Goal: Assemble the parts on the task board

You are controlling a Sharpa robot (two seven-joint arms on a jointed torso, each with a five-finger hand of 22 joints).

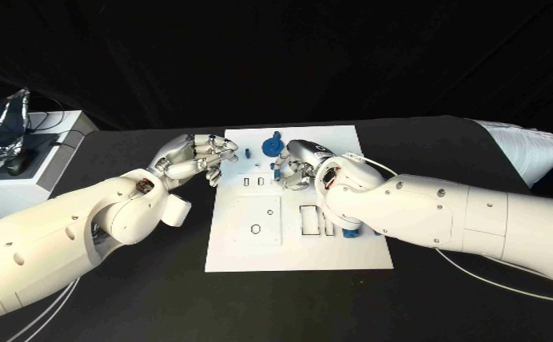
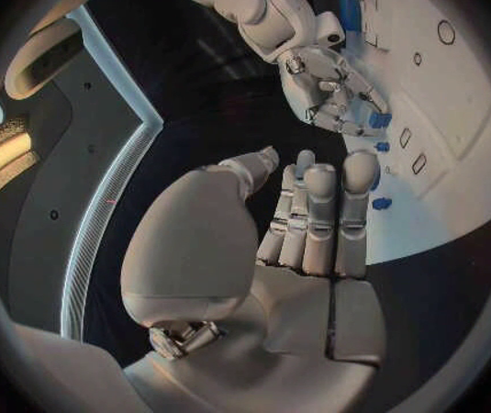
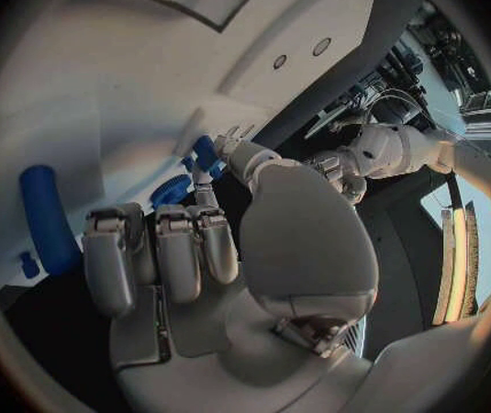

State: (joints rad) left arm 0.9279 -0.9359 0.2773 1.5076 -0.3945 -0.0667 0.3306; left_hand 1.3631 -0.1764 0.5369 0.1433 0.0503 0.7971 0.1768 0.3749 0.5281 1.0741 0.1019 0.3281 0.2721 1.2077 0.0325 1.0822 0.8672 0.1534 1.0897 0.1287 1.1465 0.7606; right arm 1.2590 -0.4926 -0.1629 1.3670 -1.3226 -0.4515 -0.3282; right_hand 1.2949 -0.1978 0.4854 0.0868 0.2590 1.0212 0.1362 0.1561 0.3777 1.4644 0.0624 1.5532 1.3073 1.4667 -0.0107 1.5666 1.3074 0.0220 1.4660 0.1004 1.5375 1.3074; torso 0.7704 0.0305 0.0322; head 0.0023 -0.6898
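Observation:
The white task board (image 1: 294, 250) lies in the middle of the black table. My right hand (image 1: 303, 163) hovers over the board's far middle and pinches a small blue part (image 2: 377, 119) between thumb and a finger; the same blue part (image 3: 205, 151) shows at my thumb tip. A round blue part (image 1: 272, 147) stands just beyond that hand. Another blue part (image 1: 349, 232) lies by the board's slots under my right forearm. A blue cylinder (image 3: 48, 216) lies on the board. My left hand (image 1: 196, 158) sits at the board's left edge, its fingers (image 2: 319, 211) holding nothing.
A white box (image 1: 52, 162) with a crinkled foil bag (image 1: 14, 118) stands at the table's far left. The board has rectangular slots (image 1: 309, 220) and an oval hole (image 1: 256, 229) in its near half. A thin cable (image 1: 484, 274) runs under my right arm.

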